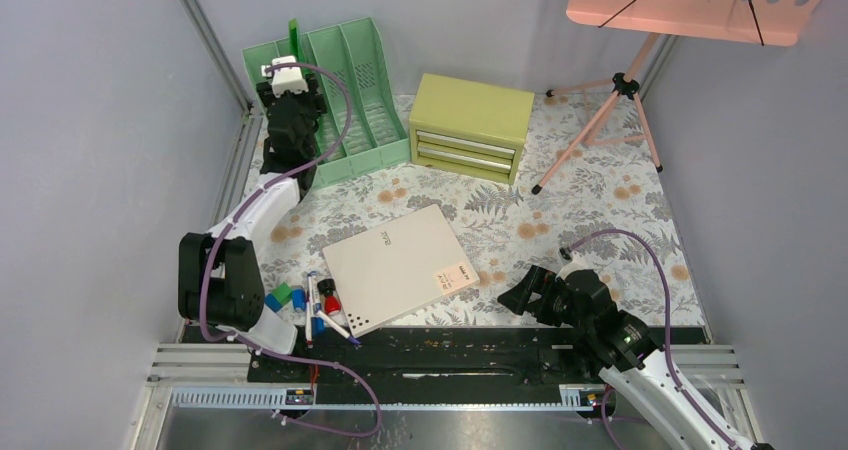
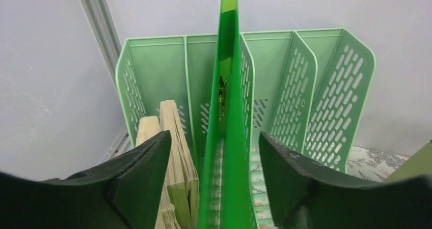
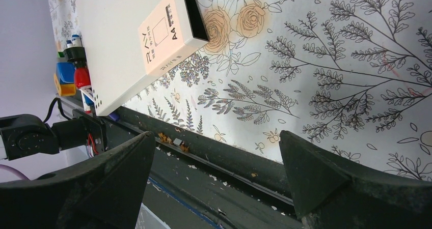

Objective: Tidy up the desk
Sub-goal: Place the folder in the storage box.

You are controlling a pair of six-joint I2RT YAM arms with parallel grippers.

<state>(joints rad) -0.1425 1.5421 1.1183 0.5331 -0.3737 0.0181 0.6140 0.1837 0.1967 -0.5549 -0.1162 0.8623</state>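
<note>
The box (image 1: 400, 265) lies flat on the desk (image 1: 600, 210), its long sides running slantwise across. Its labelled corner points at the right gripper (image 3: 216, 135), which hovers just right of the box, fingers wide apart and empty. That arm looks the nearer. The left gripper (image 2: 214, 137) is far behind the box at the rack (image 2: 331, 86), fingers apart either side of an upright green folder (image 2: 227, 86), touching neither face. The peach label (image 3: 165, 33) reads "A4"; the other print is too small to read.
</note>
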